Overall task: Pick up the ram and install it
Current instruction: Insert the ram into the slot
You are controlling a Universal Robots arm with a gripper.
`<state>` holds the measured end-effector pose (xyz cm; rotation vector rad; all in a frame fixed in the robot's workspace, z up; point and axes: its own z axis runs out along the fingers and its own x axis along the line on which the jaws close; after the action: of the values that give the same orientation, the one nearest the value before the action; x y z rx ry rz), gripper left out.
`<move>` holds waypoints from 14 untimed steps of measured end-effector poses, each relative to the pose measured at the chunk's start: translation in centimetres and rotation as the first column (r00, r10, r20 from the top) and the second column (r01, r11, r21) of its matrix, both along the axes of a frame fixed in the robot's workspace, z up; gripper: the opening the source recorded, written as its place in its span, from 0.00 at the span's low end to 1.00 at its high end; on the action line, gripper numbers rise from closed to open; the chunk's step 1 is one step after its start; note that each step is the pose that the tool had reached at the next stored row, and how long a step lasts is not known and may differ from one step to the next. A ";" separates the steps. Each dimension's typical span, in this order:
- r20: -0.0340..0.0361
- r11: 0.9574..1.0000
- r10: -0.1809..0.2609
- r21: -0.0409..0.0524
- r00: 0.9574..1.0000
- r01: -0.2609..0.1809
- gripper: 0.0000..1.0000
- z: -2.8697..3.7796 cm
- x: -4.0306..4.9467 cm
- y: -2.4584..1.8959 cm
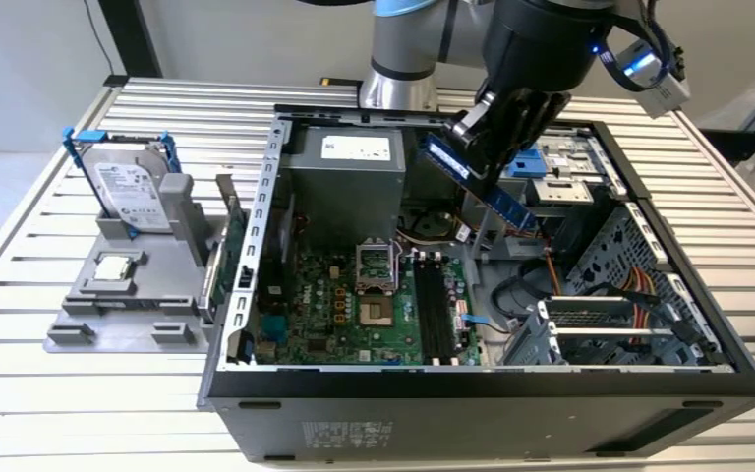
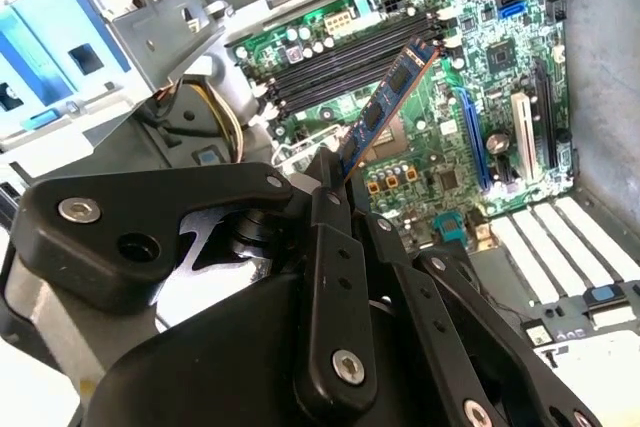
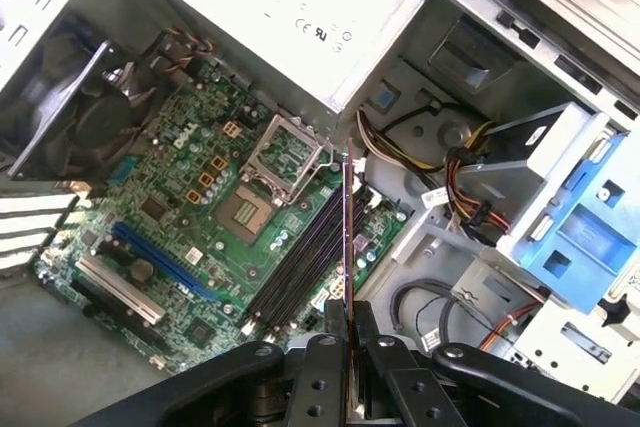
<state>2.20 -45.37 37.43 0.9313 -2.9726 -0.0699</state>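
The gripper (image 1: 472,147) is clamped on the ram (image 1: 509,204), high over the open computer (image 1: 483,382). The black slots (image 1: 431,310) lie below the gripper. Fitting it likely needs the ram straight over one.

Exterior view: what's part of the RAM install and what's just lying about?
In the job: ram, held over the open case by the shut gripper; memory slots on the motherboard.

Lying about: hard drive in its blue frame; CPU chip on the grey stand, both outside the case, on the exterior view's left.
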 end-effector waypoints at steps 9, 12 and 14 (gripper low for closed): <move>0.000 0.998 -0.059 0.000 0.998 0.059 0.00 0.00 0.02 -0.03; 0.000 0.997 -0.077 0.000 0.997 0.077 0.00 0.00 0.04 -0.05; 0.000 0.996 -0.089 0.000 0.996 0.089 0.00 0.00 0.04 -0.06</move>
<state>2.24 -45.43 37.44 0.7985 -3.0130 -0.0716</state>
